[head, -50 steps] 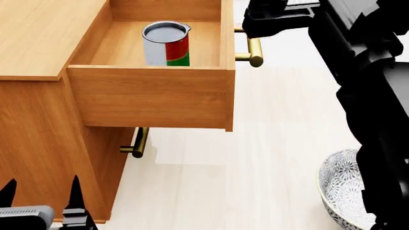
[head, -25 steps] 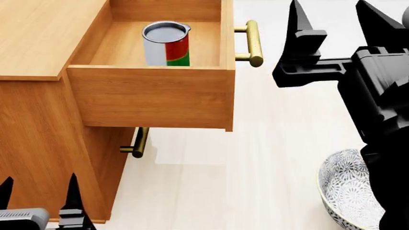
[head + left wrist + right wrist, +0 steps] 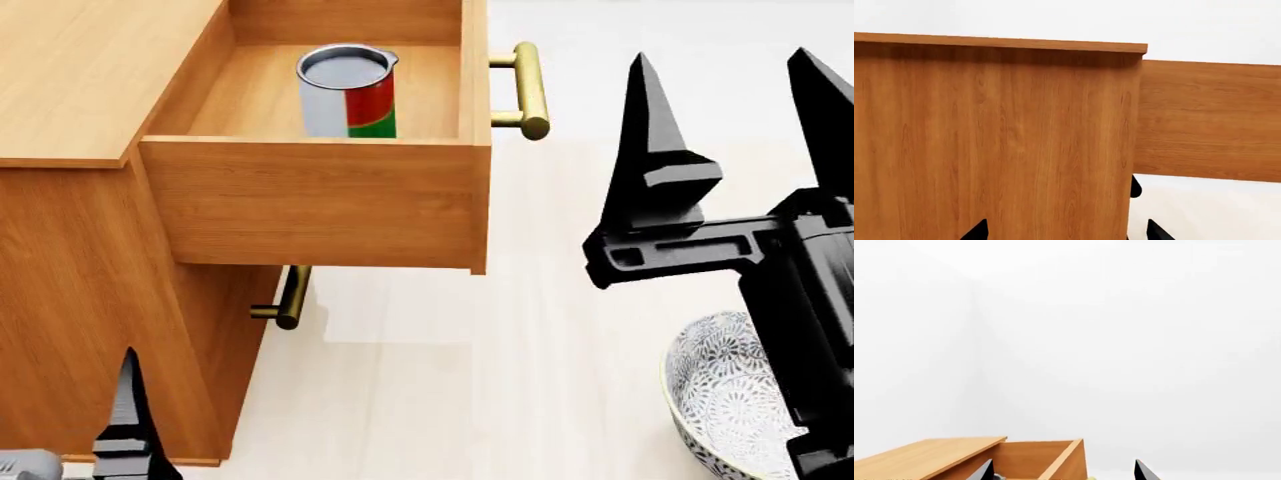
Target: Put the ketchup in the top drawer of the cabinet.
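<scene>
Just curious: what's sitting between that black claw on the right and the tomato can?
In the head view, the top drawer's front panel and its brass handle lie between the right end effector and the ketchup; the rest is bare floor.

The ketchup [image 3: 347,90] stands in the top drawer [image 3: 320,200], far to the left of the right claw [image 3: 727,130]. The drawer sticks out from the cabinet [image 3: 80,90]. Its handle [image 3: 530,88] is just left of that claw. A bowl [image 3: 727,400] sits below the claw. The left claw [image 3: 127,420] is by the cabinet's side.
</scene>
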